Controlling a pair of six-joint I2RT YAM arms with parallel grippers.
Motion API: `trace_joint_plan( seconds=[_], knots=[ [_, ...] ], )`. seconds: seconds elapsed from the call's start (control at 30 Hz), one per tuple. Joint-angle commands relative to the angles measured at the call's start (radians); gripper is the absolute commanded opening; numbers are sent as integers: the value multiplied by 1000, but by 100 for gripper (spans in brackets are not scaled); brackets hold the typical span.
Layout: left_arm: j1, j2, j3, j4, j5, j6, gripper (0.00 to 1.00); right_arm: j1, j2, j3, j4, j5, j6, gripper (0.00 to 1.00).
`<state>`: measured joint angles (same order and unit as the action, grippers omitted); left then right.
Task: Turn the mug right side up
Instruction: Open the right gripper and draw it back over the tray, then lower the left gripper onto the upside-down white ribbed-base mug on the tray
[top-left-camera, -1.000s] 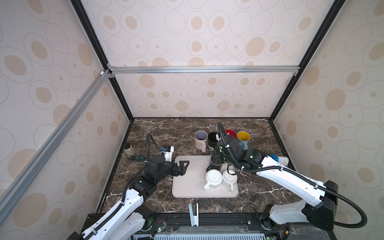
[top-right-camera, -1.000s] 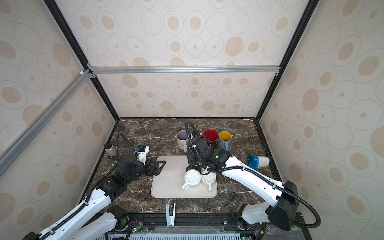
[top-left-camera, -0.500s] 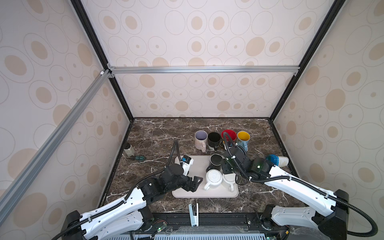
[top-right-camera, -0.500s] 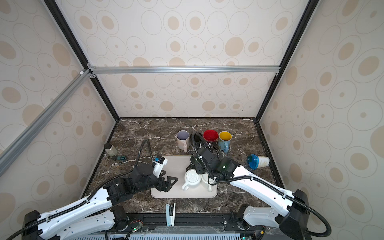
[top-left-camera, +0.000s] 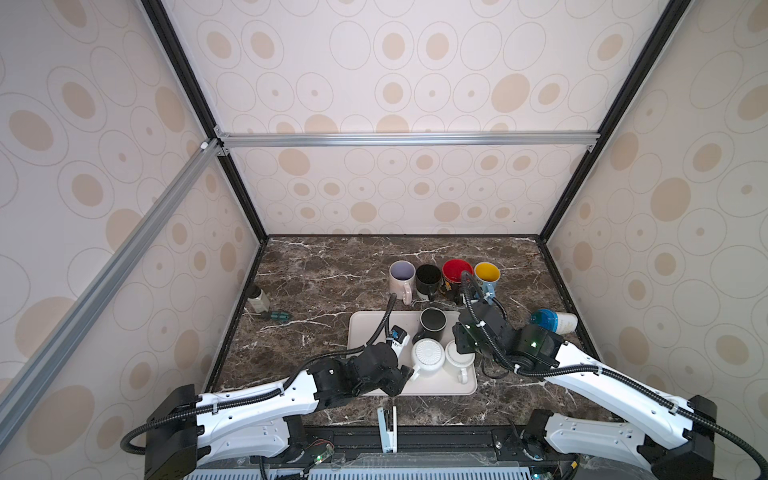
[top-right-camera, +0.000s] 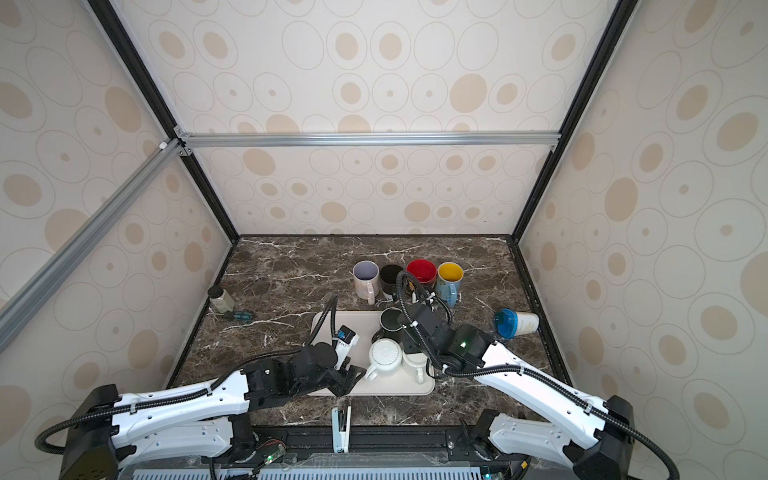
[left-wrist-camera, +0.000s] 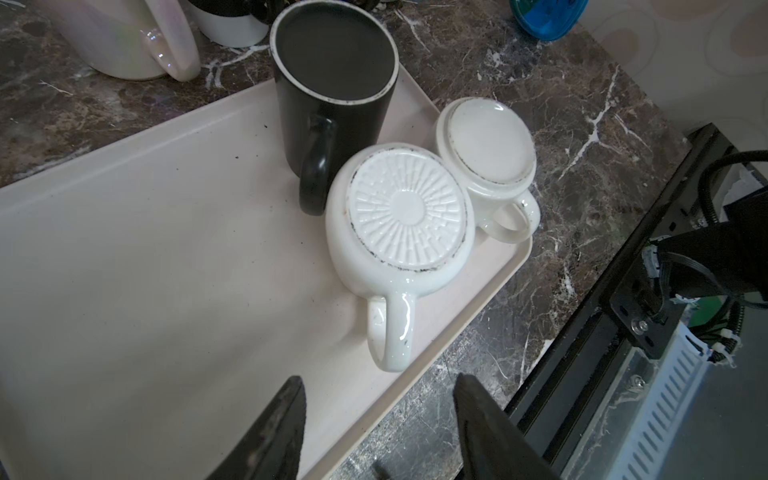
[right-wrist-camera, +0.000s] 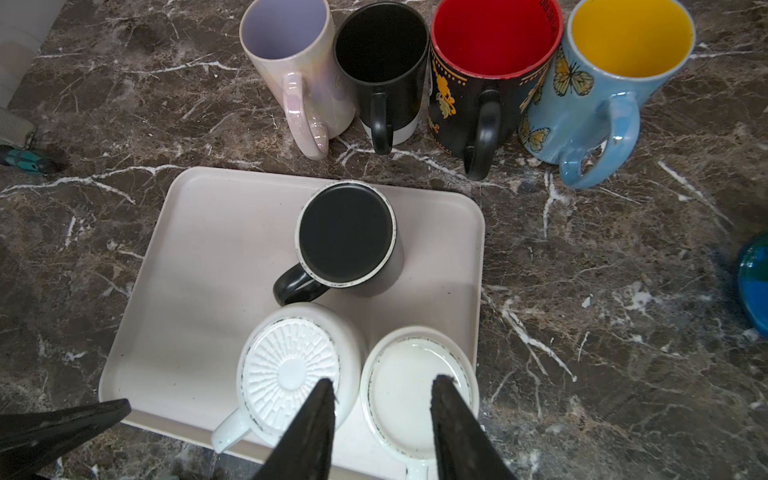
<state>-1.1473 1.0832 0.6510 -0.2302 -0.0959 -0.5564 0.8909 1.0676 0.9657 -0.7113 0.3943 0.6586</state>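
The ribbed-base white mug (left-wrist-camera: 405, 216) sits upside down at the near edge of the tray (left-wrist-camera: 124, 249), its handle toward my left gripper (left-wrist-camera: 378, 380), whose fingers are apart and empty. My right gripper (right-wrist-camera: 384, 382) hangs over the neighbouring smooth-base white mug (right-wrist-camera: 415, 399), fingers apart, holding nothing. An inverted black mug (right-wrist-camera: 347, 237) stands just behind both.

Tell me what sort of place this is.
Probably a robot test booth: patterned wall panels on an aluminium frame enclose a marble-look tabletop with mugs staged on a tray.
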Motion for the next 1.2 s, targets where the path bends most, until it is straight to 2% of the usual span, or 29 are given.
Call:
trace_joint_plan(
  seconds=[0.0, 0.13, 0.43, 0.8, 0.93, 1.17],
  knots=[
    [-20, 36, 66, 26, -24, -3, 58, 3, 13, -10, -10, 23, 18, 40],
    [-27, 71, 79, 17, -28, 0, 60, 3, 19, -19, -10, 36, 20, 40],
    [-35, 169, 102, 9, -24, 22, 53, 1, 32, -28, -18, 56, 29, 40],
    [-42, 256, 109, 39, -19, 49, 53, -1, 25, -49, -8, 86, 46, 40],
    [-42, 293, 118, 57, -15, 60, 45, 0, 21, -55, -10, 88, 49, 40],
    [-42, 360, 159, 48, -30, 85, 40, 0, -7, -75, -10, 100, 56, 39]
  ],
)
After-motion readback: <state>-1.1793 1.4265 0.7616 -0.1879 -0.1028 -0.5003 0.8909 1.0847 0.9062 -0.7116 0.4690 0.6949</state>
